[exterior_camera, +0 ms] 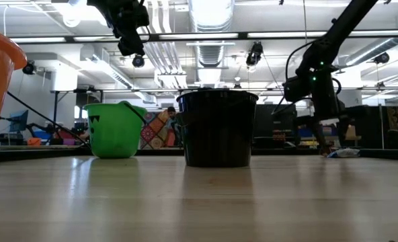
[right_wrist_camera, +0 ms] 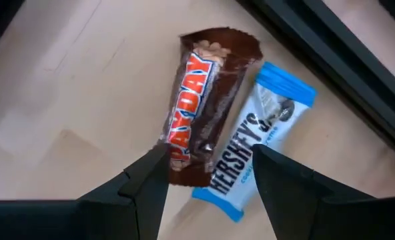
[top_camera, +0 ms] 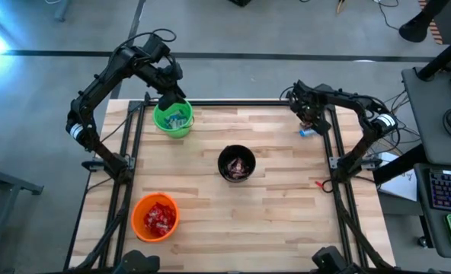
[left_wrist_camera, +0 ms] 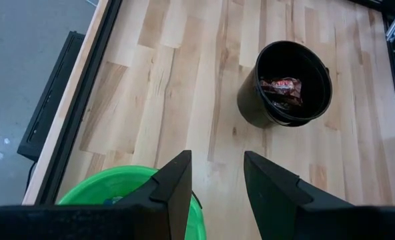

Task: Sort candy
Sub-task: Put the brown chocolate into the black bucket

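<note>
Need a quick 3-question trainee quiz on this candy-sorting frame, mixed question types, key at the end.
1. True or false: the left claw is open above the green cup.
2. Multiple choice: which two wrapped bars lie under the right claw?
A. two red bars
B. a brown PayDay bar and a blue-and-white Hershey's bar
C. one brown bar alone
3. Fill in: the cup in the middle of the table is ____ in colour, and the orange cup holds ____ wrappers.

Key: 1 true; 2 B; 3 black (black cup), red.
</note>
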